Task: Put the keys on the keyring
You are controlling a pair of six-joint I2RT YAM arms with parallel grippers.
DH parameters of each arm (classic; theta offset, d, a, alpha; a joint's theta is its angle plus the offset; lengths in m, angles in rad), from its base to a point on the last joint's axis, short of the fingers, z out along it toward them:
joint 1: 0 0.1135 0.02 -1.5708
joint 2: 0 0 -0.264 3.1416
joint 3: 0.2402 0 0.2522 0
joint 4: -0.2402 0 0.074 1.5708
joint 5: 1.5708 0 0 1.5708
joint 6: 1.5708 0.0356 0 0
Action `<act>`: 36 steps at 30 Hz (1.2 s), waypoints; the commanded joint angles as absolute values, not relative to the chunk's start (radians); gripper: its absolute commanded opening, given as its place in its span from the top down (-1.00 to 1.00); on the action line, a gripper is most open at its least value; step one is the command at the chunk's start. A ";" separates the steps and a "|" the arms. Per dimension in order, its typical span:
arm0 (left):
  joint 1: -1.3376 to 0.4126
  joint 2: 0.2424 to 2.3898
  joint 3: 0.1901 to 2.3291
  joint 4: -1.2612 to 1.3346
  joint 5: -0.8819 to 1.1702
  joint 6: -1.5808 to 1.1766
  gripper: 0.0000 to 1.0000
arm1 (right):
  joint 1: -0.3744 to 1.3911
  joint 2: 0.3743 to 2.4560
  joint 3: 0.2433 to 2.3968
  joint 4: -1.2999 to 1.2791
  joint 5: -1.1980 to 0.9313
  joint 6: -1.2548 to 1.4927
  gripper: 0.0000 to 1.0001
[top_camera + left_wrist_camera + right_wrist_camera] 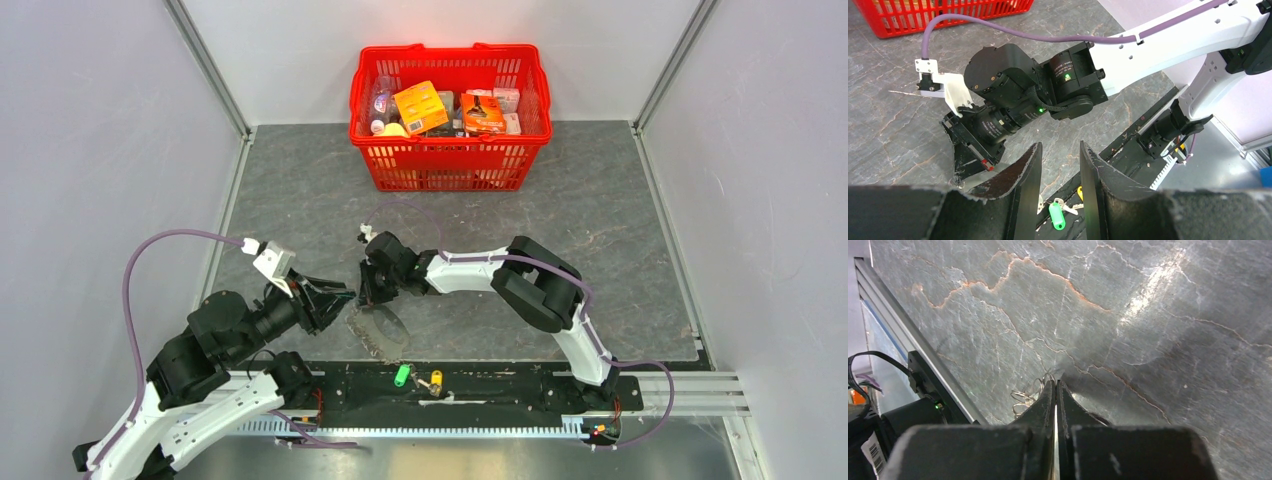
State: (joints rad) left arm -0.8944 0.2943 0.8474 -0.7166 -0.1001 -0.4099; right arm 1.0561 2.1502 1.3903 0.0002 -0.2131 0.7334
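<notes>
Right gripper (1056, 386): pressing together, tips touching keyring (1024, 399) coil. Left gripper (1060, 145): hanging spread, empty. Green key (401, 376), yellow key (436, 379): lying between arm bases.

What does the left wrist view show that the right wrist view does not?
Only the left wrist view: the green key and the yellow key on the black rail, the red basket and the open left pincer. Only the right wrist view: the right pincer shut, with the coiled wire of the keyring at its tips; whether it pinches the wire, I cannot tell. Both: the grey stone-patterned table.
</notes>
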 commanded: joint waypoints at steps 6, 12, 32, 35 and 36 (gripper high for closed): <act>-0.897 0.297 0.863 -0.709 -0.093 -0.405 0.19 | 1.053 2.036 1.352 0.058 -0.198 0.655 1.00; -0.897 0.287 0.885 -0.686 -0.050 -0.441 0.19 | 1.054 1.839 1.233 0.069 -0.159 0.603 1.00; -0.897 0.276 0.874 -0.455 0.107 -0.535 0.16 | 1.054 1.029 0.969 -0.058 -0.072 0.396 1.00; -0.897 0.281 0.867 -0.420 0.116 -0.546 0.16 | 1.054 0.955 0.974 -0.085 -0.084 0.400 1.00; -0.897 0.284 0.863 -0.404 0.120 -0.549 0.16 | 1.054 0.931 0.976 -0.089 -0.093 0.403 1.00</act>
